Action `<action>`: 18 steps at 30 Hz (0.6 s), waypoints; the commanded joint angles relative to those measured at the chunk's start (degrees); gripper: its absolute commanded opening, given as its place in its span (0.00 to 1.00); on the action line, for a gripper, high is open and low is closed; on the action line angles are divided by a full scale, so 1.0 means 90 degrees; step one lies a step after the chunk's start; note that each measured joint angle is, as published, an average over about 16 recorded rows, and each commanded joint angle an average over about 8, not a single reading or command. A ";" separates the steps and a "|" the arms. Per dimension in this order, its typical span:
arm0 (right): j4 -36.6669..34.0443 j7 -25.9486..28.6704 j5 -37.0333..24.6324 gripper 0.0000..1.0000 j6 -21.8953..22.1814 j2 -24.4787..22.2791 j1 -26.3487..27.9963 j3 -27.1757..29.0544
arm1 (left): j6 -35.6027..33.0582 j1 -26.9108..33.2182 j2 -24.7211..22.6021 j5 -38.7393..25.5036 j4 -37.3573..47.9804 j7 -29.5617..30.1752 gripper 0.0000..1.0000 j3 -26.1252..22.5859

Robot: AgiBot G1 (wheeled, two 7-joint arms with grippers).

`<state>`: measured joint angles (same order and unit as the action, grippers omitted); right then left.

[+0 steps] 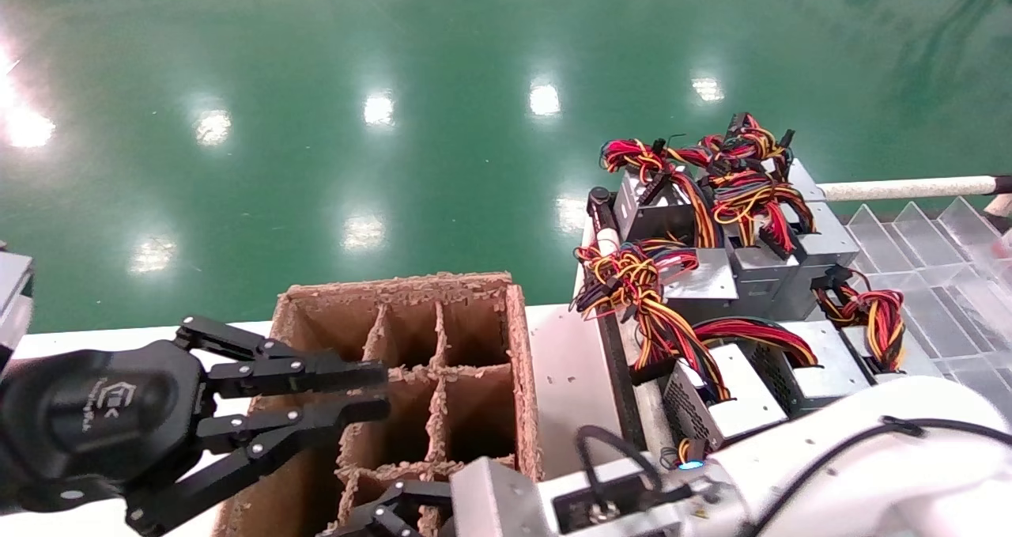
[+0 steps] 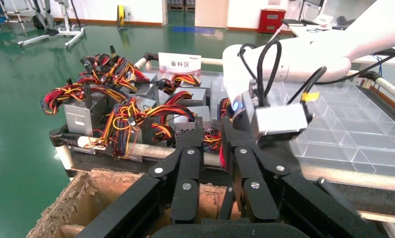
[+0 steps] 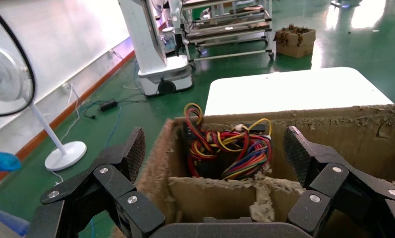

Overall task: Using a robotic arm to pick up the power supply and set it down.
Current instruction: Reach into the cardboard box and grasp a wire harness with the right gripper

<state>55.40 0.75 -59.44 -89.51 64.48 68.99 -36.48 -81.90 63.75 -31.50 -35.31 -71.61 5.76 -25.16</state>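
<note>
Hovering with fingers apart over the divided box [image 1: 411, 379] at six o'clock, right claw [image 3: 212, 153] is apparently approaching a supply [image 3: 230, 146]; next, grip it. Left claw [image 1: 379, 395], nearly closed and empty, idles at eight o'clock.

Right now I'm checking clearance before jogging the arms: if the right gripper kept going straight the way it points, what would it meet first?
Probably the cardboard divider of the partitioned box, just ahead of the open right gripper. The wire bundle lies beyond it; depth is uncertain.

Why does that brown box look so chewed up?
The cardboard box has ragged, crumbling edges along its rim and inner dividers, as if worn from use. One compartment holds a power supply's coloured wires. Nothing has spilled.
</note>
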 commanded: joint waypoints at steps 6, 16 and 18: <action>-0.0650 -0.0490 -0.0332 1.00 0.0021 0.0575 0.0372 -0.0328 | 0.0000 0.0000 0.0000 0.0000 0.0000 0.0000 0.00 0.0000; -0.1642 -0.1122 -0.0459 0.83 0.0033 0.1241 0.0788 -0.0672 | 0.0000 0.0000 0.0000 0.0000 0.0000 0.0000 0.00 0.0000; -0.1804 -0.1241 -0.0473 0.60 0.0056 0.1311 0.0845 -0.0765 | 0.0000 0.0000 0.0000 0.0000 0.0000 0.0000 0.00 0.0000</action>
<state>39.68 -10.10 -63.39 -88.95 75.95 76.43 -43.51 -81.90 63.75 -31.50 -35.31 -71.61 5.76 -25.16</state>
